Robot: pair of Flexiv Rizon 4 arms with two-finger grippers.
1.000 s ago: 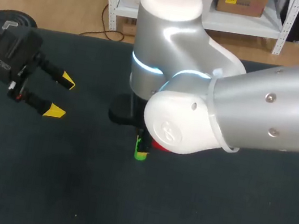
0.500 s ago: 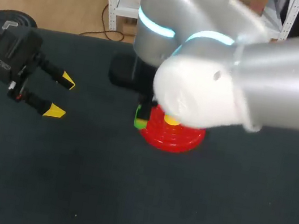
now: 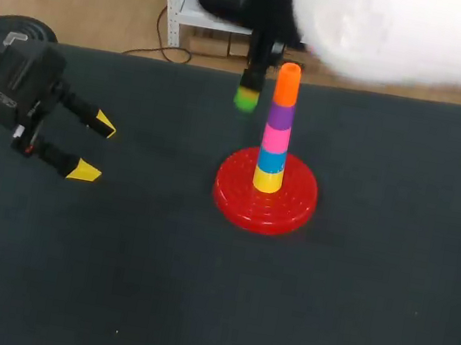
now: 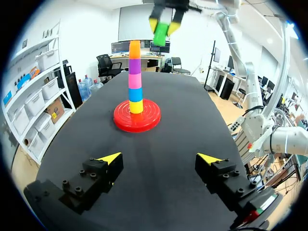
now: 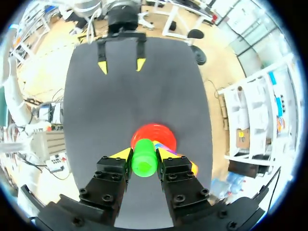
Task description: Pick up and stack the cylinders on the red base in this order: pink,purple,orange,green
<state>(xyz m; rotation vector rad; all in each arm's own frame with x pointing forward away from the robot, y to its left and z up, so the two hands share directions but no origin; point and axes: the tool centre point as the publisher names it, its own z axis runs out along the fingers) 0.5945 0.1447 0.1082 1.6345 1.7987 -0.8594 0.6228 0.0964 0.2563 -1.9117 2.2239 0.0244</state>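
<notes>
Yellow tips of my left gripper (image 3: 93,148) stand spread with nothing between them. It sits low over the dark surface (image 3: 105,284) at about nine o'clock from the red base (image 3: 234,204), well apart from it. From that wrist the base lies ahead and to the left at about eleven o'clock, with only bare surface between.

On the base the tower stands upright. A yellow cylinder (image 3: 267,180) is at the foot with a blue cylinder (image 3: 271,160) on it. Above those come the pink cylinder (image 3: 276,136), the purple cylinder (image 3: 281,115) and the orange cylinder (image 3: 288,80) on top. So three of the four named pieces are placed, in the right order.

Beyond and above, my right gripper (image 5: 143,154) has its fingers closed on the green cylinder (image 3: 245,99), one on each side, holding it upright in the air. In the head view it shows at about nine o'clock from the purple cylinder, beside the tower and not touching it. From the left wrist it hangs higher than the orange top, toward one o'clock.

I judge this the last step, mid-carry. Next I would centre the green piece over the orange top, keep it upright, lower it straight down, and part the fingers only once it is seated. The tower is tall and slim, so a sideways nudge could topple it.
</notes>
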